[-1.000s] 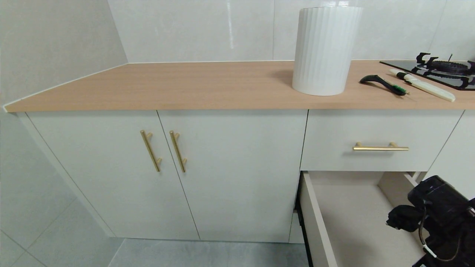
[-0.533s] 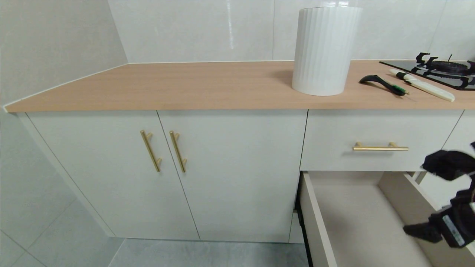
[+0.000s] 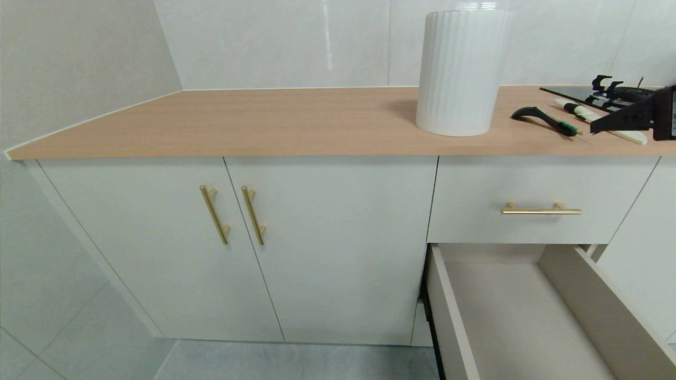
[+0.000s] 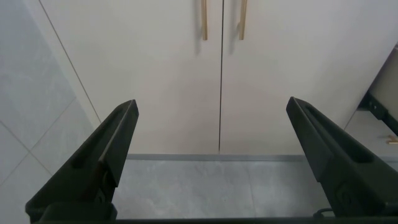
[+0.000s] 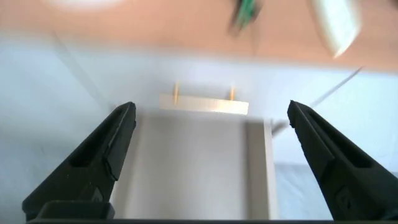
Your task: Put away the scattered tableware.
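Over the counter's (image 3: 264,121) right end — right gripper (image 5: 210,109), fingers (image 5: 102,155) spread, empty | step: likely fetching the knife (image 3: 634,137) | next: lower, pinch it, carry to open drawer (image 3: 449,316).

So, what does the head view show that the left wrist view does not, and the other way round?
Head view alone: the countertop with the white ribbed container, the black-handled tool and the white knife. Left wrist view alone: the open left hand. Both: the two cabinet doors with gold handles, and the grey floor.
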You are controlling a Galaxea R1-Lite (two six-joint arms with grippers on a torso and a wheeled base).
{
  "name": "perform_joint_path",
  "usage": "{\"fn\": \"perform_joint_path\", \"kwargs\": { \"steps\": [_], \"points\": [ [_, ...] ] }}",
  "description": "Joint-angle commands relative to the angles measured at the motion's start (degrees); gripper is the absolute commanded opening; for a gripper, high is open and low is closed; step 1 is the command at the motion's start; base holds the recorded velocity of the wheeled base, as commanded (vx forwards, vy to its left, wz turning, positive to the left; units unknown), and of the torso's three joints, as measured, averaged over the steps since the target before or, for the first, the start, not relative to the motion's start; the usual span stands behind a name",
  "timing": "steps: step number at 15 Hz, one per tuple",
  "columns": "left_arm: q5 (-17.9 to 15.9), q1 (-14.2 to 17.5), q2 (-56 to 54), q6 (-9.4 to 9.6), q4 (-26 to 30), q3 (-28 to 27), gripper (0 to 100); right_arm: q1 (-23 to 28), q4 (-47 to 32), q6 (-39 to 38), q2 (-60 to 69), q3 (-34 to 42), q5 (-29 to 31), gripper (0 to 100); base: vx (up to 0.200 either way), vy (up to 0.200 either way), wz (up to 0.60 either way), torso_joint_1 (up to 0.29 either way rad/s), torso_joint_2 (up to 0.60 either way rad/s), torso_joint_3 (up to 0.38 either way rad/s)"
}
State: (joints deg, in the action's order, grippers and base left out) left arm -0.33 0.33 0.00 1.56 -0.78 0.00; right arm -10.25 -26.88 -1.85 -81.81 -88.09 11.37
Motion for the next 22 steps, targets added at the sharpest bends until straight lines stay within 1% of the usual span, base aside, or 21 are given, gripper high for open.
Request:
{"fn": "perform_joint_path", "kwargs": {
  "steps": [1, 5, 6, 11, 22],
  "points": [
    [0.0, 0.0, 0.0, 0.02, 0.0, 0.0, 100, 1.7, 0.5, -3.6, -7.4, -6.0, 0.1, 100, 0.000, 0.000, 0.00, 0.000, 0.00, 0.000],
    [0.0, 0.0, 0.0, 0.02, 0.0, 0.0, 100, 3.6, 0.8, -4.5, -11.8, -8.8, 0.6, 100, 0.000, 0.000, 0.00, 0.000, 0.00, 0.000],
    [0.0, 0.0, 0.0, 0.02, 0.0, 0.0, 100, 4.8, 0.9, -4.6, -13.2, -9.6, 1.2, 100, 0.000, 0.000, 0.00, 0.000, 0.00, 0.000],
    [0.0, 0.0, 0.0, 0.02, 0.0, 0.0, 100, 8.0, 2.5, -6.0, -16.9, -10.4, 0.8, 100, 0.000, 0.000, 0.00, 0.000, 0.00, 0.000],
    [0.0, 0.0, 0.0, 0.02, 0.0, 0.0, 100, 7.7, 9.0, -6.8, -19.7, -10.5, 1.1, 100, 0.000, 0.000, 0.00, 0.000, 0.00, 0.000]
  ]
}}
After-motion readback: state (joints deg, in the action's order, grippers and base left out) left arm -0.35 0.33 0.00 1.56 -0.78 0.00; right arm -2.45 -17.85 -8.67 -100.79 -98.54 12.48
